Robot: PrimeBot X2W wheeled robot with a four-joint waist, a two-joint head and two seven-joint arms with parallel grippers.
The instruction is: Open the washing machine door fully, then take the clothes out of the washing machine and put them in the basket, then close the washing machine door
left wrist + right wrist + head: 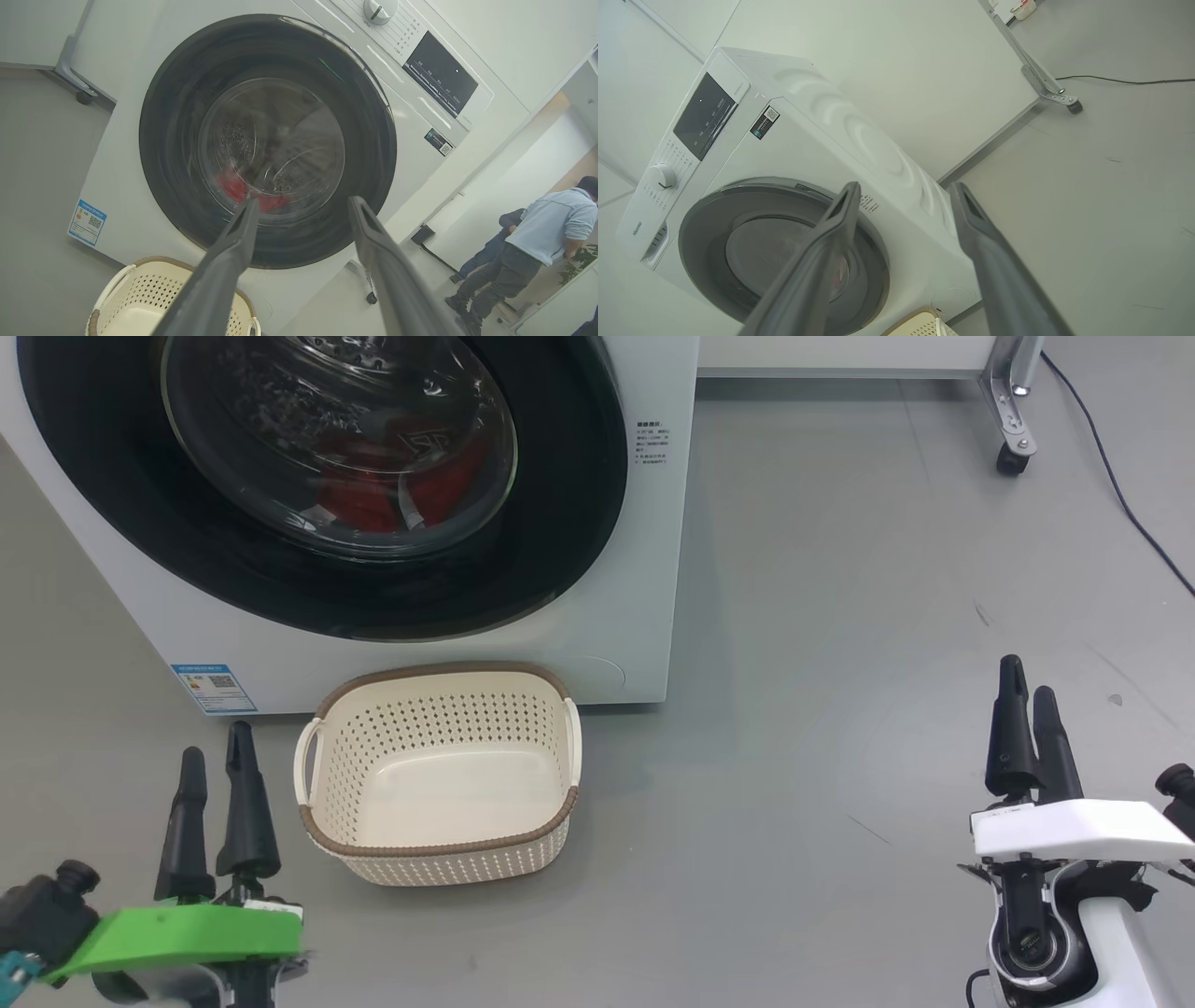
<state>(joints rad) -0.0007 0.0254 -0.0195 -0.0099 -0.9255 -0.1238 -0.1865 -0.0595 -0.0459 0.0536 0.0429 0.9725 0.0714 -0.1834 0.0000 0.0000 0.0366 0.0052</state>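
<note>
The large round washing machine door (pixel 327 467), glossy black rim around a bulging glass window, sits shut on the big white front-loading washing machine (pixel 644 569), with the bright red clothes (pixel 373 499) heaped low behind the glass. The left gripper (pixel 217 739) and right gripper (pixel 1027 676) hang empty, fingers spread, flanking the cream perforated plastic basket (pixel 439 669) on the floor. The door looks rigid and slick, so it is likely better hooked at the rim's edge than pinched, though I cannot tell where its catch lies. The clothes should be light and limp, best pinched at a bunched fold.
</note>
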